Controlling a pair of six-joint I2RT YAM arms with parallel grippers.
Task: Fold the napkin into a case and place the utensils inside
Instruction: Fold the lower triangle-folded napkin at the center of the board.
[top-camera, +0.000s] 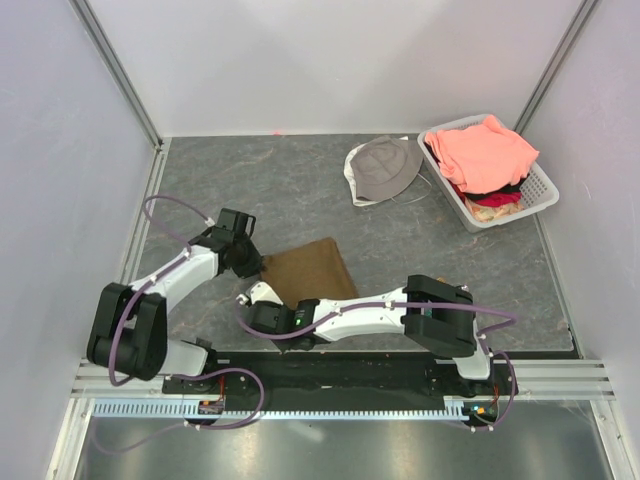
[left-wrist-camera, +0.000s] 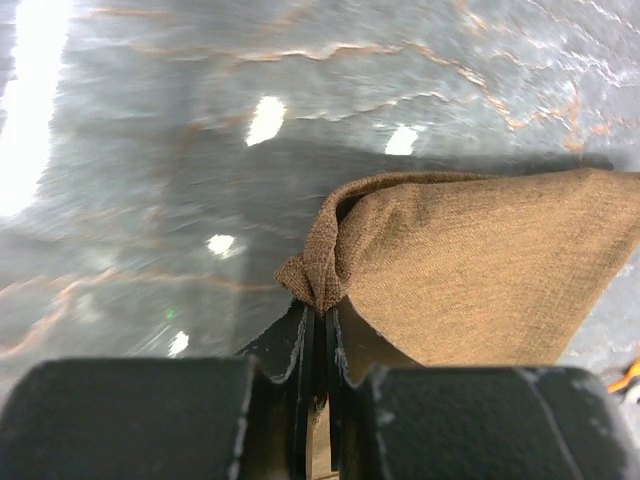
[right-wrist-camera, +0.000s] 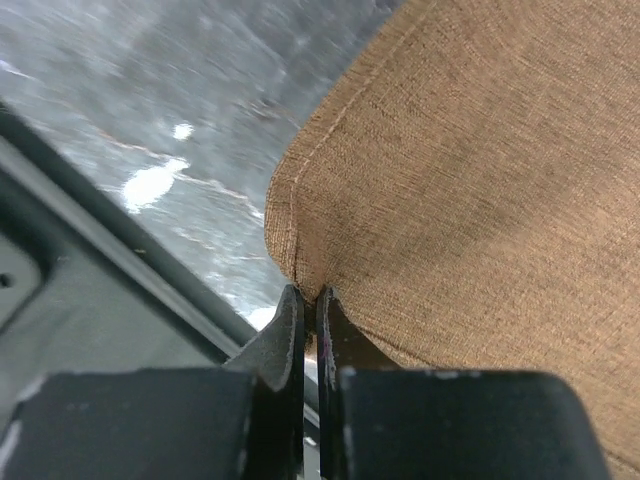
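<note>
One basket (top-camera: 522, 207): clothes (top-camera: 487, 150) inside, napkin (top-camera: 308, 268) outside

Soft, even light from above fills the overhead view, which is sharp, with only faint shadows on the grey marbled bench (top-camera: 300, 190). In the left wrist view white glare spots dot the smeared bench, blown out at the upper left. There the brown woven cloth napkin (left-wrist-camera: 480, 270) is crisp and casts a dark shadow behind it. The right wrist view blurs beyond the cloth.
</note>
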